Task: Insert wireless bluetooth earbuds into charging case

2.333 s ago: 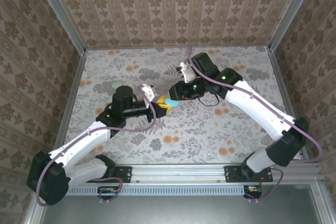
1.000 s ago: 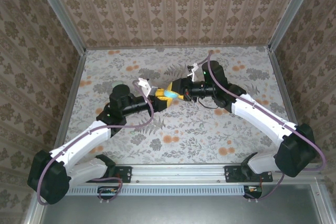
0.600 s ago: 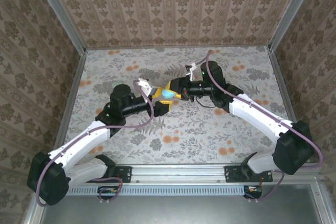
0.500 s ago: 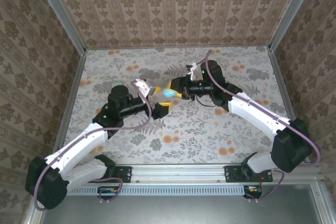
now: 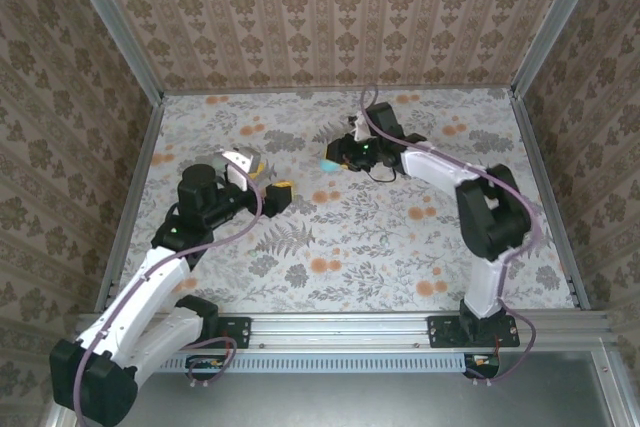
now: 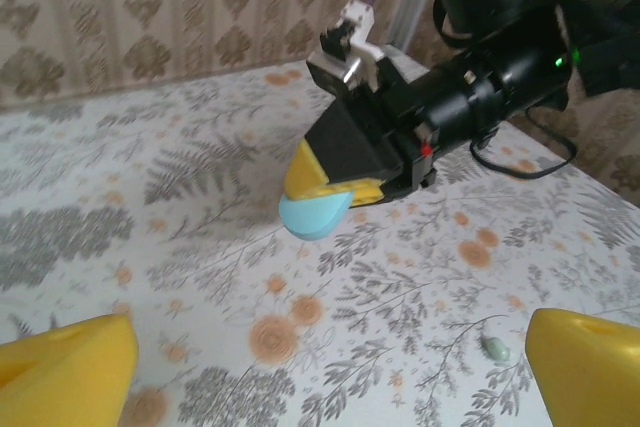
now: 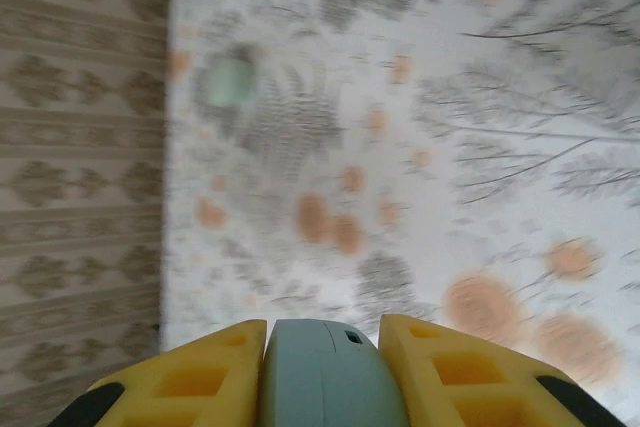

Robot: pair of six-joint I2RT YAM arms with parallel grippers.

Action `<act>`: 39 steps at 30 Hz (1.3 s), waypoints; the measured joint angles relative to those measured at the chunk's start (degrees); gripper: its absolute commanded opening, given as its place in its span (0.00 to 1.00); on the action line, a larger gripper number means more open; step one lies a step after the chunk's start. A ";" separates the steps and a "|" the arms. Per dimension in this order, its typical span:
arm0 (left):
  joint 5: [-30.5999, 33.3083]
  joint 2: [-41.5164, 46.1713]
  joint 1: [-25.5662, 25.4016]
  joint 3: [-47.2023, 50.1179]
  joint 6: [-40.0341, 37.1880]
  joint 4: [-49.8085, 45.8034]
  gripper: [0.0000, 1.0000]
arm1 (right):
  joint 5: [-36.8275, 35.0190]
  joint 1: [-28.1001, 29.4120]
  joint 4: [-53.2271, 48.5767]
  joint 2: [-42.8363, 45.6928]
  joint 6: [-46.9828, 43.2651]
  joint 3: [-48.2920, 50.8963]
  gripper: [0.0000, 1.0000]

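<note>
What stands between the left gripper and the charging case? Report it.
Nothing visible. Open space above the tablecloth separates the open left gripper from the charging case, which the right gripper holds between its yellow fingers.

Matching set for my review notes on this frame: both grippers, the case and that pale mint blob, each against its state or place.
1 left gripper
2 right gripper
3 charging case
4 pale mint blob

A lying on the table
B teal, between yellow fingers
C fingers wide apart, empty
D fingers closed on the case

Pairs: 1-C, 2-D, 3-B, 4-A
</note>
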State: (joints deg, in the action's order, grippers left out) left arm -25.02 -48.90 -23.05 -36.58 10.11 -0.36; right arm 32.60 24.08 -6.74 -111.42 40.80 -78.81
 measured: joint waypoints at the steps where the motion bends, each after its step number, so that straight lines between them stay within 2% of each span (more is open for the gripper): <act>1: -0.07 0.00 0.87 0.31 0.50 -0.46 1.00 | -0.48 -0.15 -0.37 -3.04 -1.49 -1.49 0.25; 6: -0.85 -1.33 4.17 1.20 2.16 -0.94 1.00 | -1.64 -0.70 -2.75 -12.59 -6.67 -7.08 0.27; 11: -1.79 -3.87 5.55 1.75 3.21 -0.52 1.00 | -3.63 -1.33 -4.92 -15.67 -9.70 -10.34 0.33; 22: -2.84 -7.54 5.97 1.73 3.67 0.66 1.00 | -5.27 -3.30 -6.86 -16.26 -12.57 -11.19 0.51; 31: -2.14 -7.61 7.13 0.07 3.61 -2.56 1.00 | -7.30 -3.28 -9.81 -15.39 -14.75 -11.85 0.60; 35: -0.24 -8.28 8.92 -2.73 3.65 -6.56 1.00 | -10.91 -3.87 -13.14 -13.81 -16.11 -11.85 0.63; 39: 2.14 -12.98 13.94 -7.13 6.40 -11.19 1.00 | -14.12 -4.39 -16.00 -11.43 -17.33 -11.82 0.63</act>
State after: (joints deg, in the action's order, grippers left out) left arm -22.87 -61.89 -9.10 -43.70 16.51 -11.55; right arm 18.48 19.68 -22.74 -122.85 23.46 -90.63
